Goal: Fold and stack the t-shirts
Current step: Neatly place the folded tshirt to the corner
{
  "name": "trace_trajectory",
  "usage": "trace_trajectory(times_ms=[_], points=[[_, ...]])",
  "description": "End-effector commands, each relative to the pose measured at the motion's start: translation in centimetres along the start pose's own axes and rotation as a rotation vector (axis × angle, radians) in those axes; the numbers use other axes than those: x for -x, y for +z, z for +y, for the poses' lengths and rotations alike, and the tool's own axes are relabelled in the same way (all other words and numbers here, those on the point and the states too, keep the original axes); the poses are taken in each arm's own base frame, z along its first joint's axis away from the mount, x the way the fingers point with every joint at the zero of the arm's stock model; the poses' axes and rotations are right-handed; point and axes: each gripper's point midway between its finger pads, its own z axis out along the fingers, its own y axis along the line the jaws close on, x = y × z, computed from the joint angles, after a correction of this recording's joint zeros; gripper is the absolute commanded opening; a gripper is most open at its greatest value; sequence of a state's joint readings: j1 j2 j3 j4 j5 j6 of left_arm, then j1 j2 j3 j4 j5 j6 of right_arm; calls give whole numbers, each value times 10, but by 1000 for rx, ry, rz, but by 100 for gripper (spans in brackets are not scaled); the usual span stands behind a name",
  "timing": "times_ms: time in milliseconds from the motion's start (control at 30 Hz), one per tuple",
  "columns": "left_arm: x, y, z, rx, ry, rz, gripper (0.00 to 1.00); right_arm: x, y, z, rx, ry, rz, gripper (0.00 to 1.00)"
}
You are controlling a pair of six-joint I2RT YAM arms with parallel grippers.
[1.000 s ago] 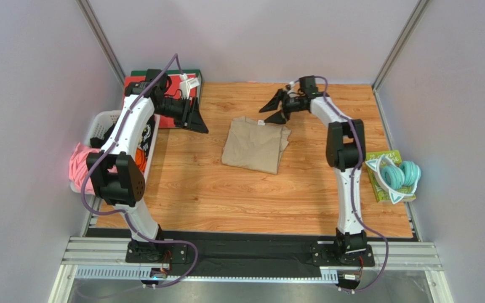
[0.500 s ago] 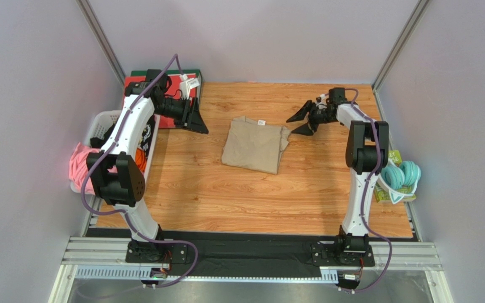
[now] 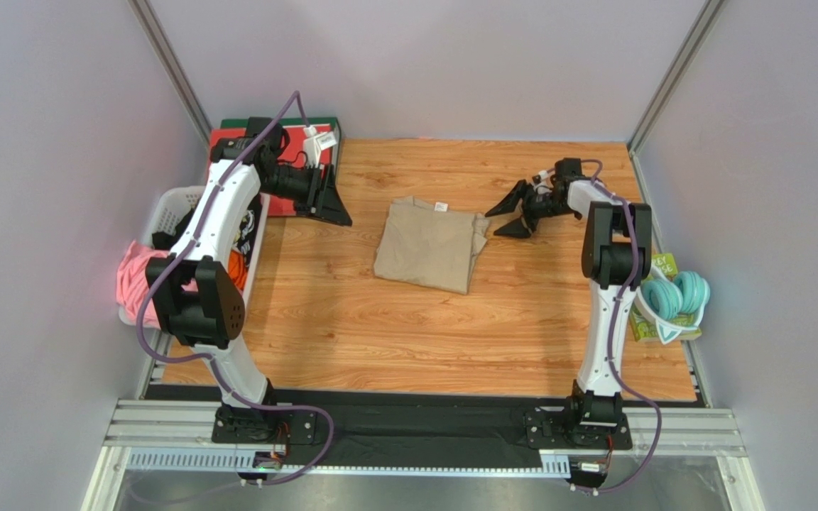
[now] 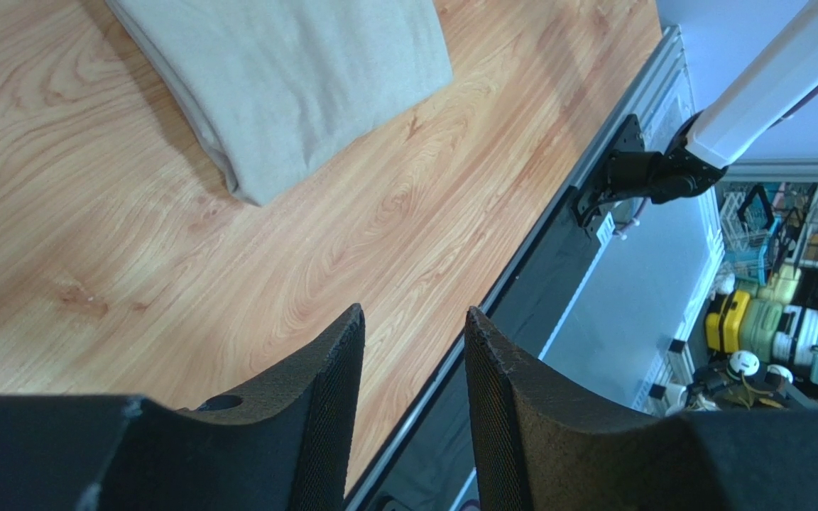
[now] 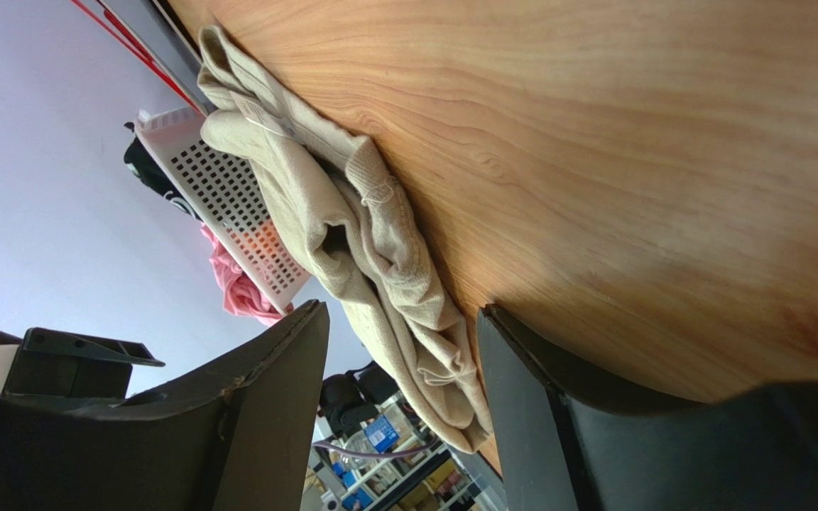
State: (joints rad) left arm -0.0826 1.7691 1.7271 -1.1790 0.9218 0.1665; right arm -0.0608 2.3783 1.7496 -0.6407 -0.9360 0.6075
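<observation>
While both grippers stand open and empty, the folded tan t-shirt [image 3: 429, 247] lies flat at the middle of the wooden table [image 3: 381, 330].

Toward the upper left of the overhead view, the left gripper [image 3: 331, 205] hangs beside a red and green box [image 3: 223, 141], well apart from the shirt. Its jaws are parted by a moderate gap, with only bare wood and the table's edge between them. The right gripper [image 3: 507, 213] sits just right of the shirt's upper right corner, its jaws spread wider and gripping nothing. Its wrist camera looks between the fingers at the shirt's bunched edge. It seems low over the wood, though I cannot tell whether a fingertip touches. A white basket [image 3: 163, 208] with pink cloth [image 3: 134, 279] stands at the left edge, and teal headphones [image 3: 678, 295] lie at the right.
</observation>
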Motion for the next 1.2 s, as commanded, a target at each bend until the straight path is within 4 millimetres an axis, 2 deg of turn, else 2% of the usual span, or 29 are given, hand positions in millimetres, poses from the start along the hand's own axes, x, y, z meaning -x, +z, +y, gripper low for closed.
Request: trace_trajectory(times_ms=[0,300,367,400,533,800,900,933,1000,1033,1067,1167], points=[[7,-6,-14,-37,53,-28,47,7,11,-13,-20,-43,7,61],[9,-3,-16,-40,58,-24,47,-12,27,0,9,-100,75,62],[10,-4,-18,-39,60,-27,47,-12,27,-2,-5,-110,71,62],[10,-4,-18,-40,61,-26,47,-22,36,2,-20,-124,93,63],[11,-5,-20,-41,64,-31,47,-32,42,3,-108,-175,81,63],[11,-8,-24,-42,73,-33,47,-39,48,5,-177,-211,76,61],[10,-9,-24,-38,76,-30,47,-38,50,2,-180,-189,76,47],[10,-9,-24,-39,76,-31,47,-38,51,1,-181,-184,75,34],[9,-9,-24,-38,76,-28,47,-36,54,0,-178,-173,67,18],[9,-9,-23,-37,77,-27,47,-34,54,0,-180,-168,62,3],[9,-9,-24,-37,82,-27,47,-33,56,0,-179,-164,58,0],[6,-9,-23,-29,83,-21,47,-28,58,4,-161,-162,53,0]])
